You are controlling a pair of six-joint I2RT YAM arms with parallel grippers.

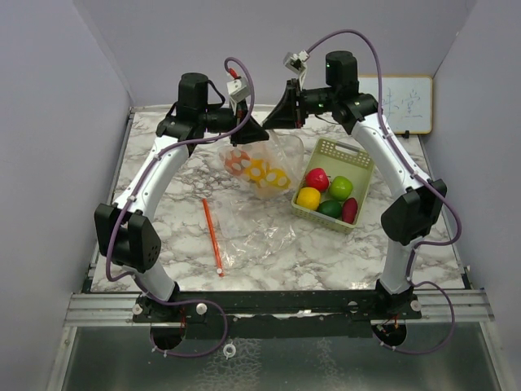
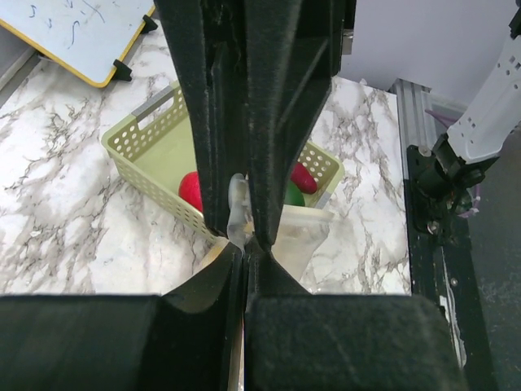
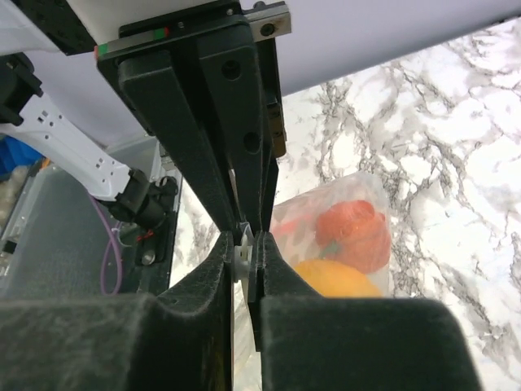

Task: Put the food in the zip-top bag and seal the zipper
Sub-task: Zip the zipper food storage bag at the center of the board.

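High rear view, wrists close (bag (image 1: 256,213) shared)

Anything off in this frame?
The left gripper and right gripper both pinch the bag at its far end, yet an orange-red strip, possibly its zipper, lies flat on the table at the near end. Five toy foods sit in the basket, not bagged.

Left pincer (image 2: 244,232) clamped; right pincer (image 3: 247,251) seemingly clamped.
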